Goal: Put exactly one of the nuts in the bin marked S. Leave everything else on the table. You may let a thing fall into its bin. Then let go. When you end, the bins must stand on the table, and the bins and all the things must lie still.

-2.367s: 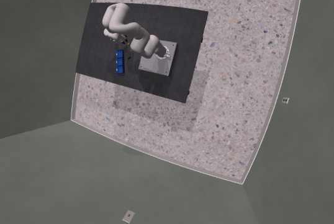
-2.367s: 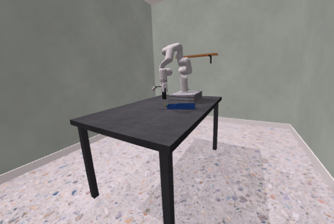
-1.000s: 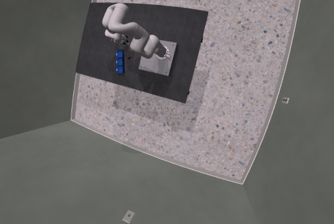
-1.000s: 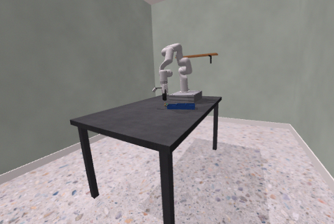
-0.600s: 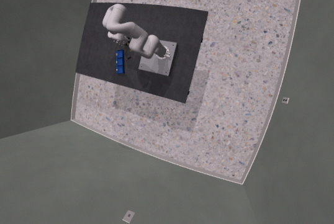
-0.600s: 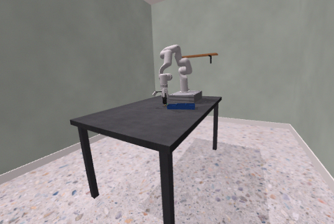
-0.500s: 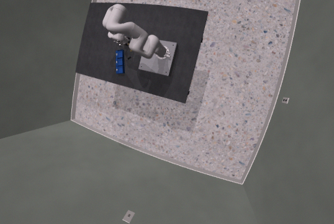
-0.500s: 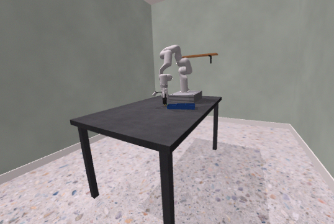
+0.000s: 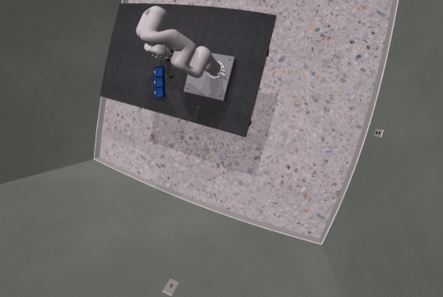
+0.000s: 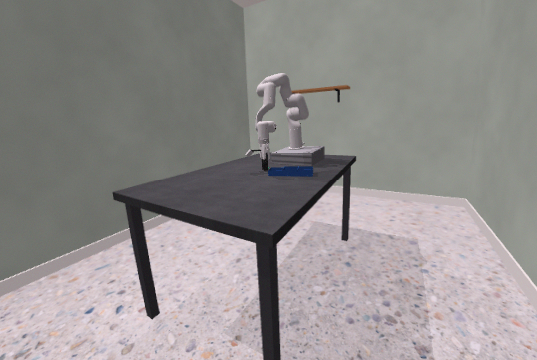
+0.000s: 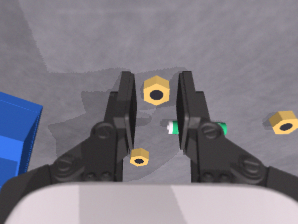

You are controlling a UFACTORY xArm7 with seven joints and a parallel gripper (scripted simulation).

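In the wrist view, three yellow hex nuts lie on the dark table. One nut (image 11: 156, 93) sits between my fingertips, a smaller-looking one (image 11: 139, 157) lies nearer between the fingers' bases, and a third (image 11: 283, 122) lies off to the right. My gripper (image 11: 156, 89) (image 10: 265, 166) is low over the table, partly open and not closed on anything. A row of blue bins (image 11: 15, 130) (image 9: 158, 82) (image 10: 290, 172) stands to the left of the gripper. Their marks cannot be read.
A green and white cylinder (image 11: 172, 128) lies on the table, partly hidden behind my right finger. The arm's grey base plate (image 9: 210, 84) (image 10: 299, 154) stands beside the bins. A wooden shelf (image 10: 321, 89) hangs on the far wall.
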